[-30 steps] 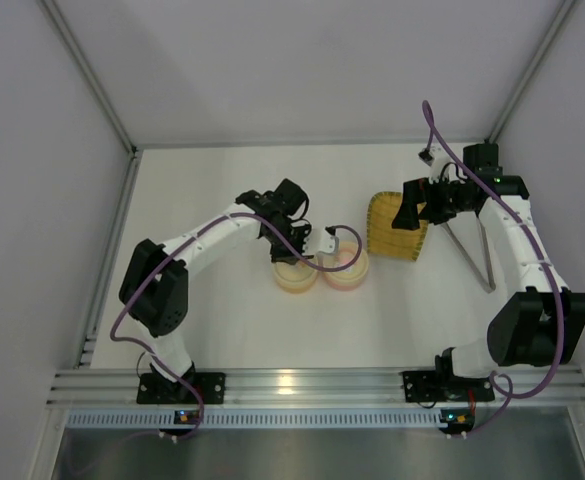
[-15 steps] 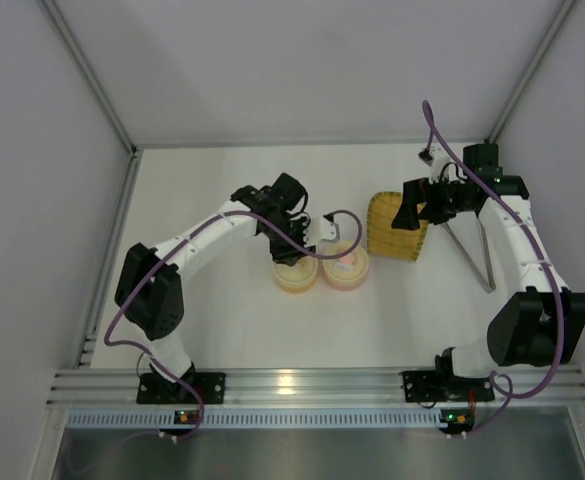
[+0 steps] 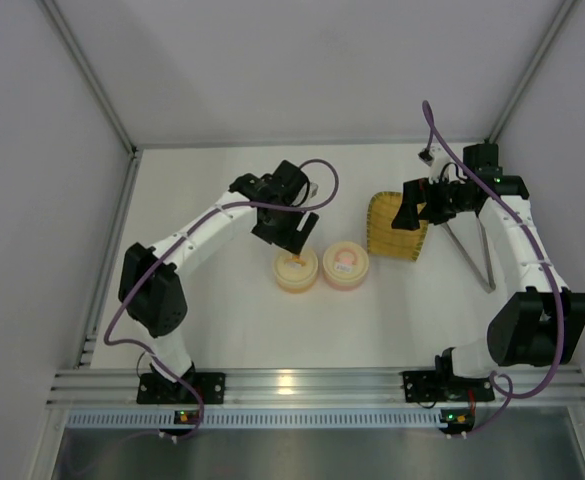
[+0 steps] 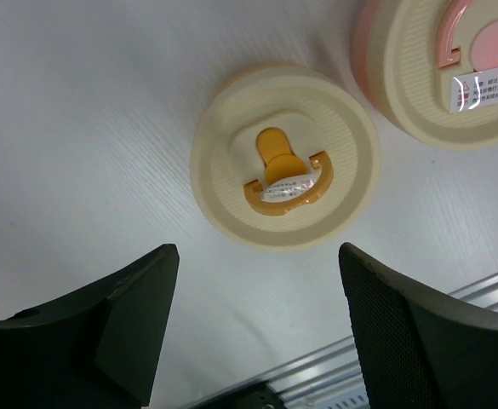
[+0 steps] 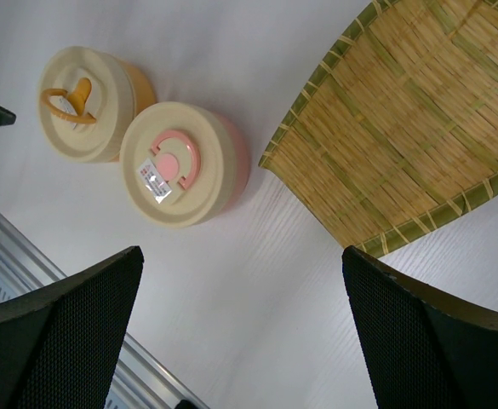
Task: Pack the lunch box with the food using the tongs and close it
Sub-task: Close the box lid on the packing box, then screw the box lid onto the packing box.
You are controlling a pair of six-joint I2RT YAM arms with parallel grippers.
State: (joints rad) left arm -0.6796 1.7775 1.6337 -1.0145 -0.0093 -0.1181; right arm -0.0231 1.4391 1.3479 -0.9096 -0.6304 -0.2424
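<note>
— Start at the near edge: how do the arms sit?

— Both bases are bolted to the metal rail (image 3: 312,385). The left arm bends at the elbow and reaches in toward the middle; its hand (image 3: 300,240) hangs over the yellow tub (image 3: 296,272), fingers spread, gripping nothing. The right arm rises along the right side and folds inward, and its hand (image 3: 410,215) is also spread wide and empty above the woven tray (image 3: 387,238).

— And the lunch box?

— The yellow tub and the pink tub (image 3: 344,266) stand side by side mid-tabletop, touching or nearly so, each with its cream lid on. The yellow one's lid bears an orange figure, the pink one's a pink figure and a small label.

— The tongs?

— The tongs (image 3: 477,255) lie flat just right of the tray, under the right forearm, joined end toward the rail.

— The surroundings?

— A white tabletop (image 3: 232,310), then plain pale walls (image 3: 302,70) with metal posts in the far corners.
</note>
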